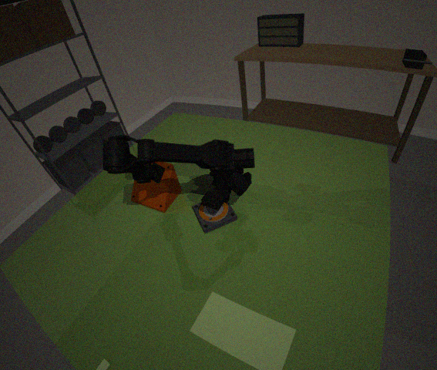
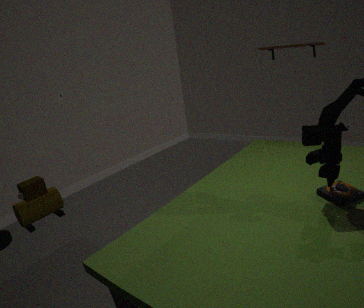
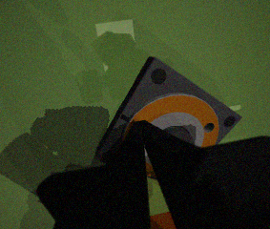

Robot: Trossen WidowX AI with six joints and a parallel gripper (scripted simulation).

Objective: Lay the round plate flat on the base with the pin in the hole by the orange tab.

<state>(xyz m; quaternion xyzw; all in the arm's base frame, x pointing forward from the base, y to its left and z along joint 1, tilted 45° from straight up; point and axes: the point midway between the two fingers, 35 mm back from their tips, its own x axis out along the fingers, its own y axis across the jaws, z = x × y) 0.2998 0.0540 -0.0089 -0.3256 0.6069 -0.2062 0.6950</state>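
The round plate (image 1: 213,219) (image 3: 177,103), an orange ring with a paler inner part, sits around the post on the dark square base (image 1: 206,228) (image 2: 341,200) (image 3: 138,91). A dark round spot shows on its orange ring in the wrist view. In the exterior view the plate looks low and nearly flat, but whether it lies fully down is not clear. My gripper (image 2: 330,185) (image 3: 139,126) is shut and empty, tips down at the plate's rim, seemingly touching it. The fingers hide part of the rim; I cannot make out the tab or the pin.
An orange angular plate (image 1: 164,200) with small holes lies beneath the arm, left of the base in the top view. A pale rectangle (image 1: 246,330) (image 3: 115,28) shows on the green surface. A wooden bench (image 1: 330,55) and a shelf rack stand beyond it.
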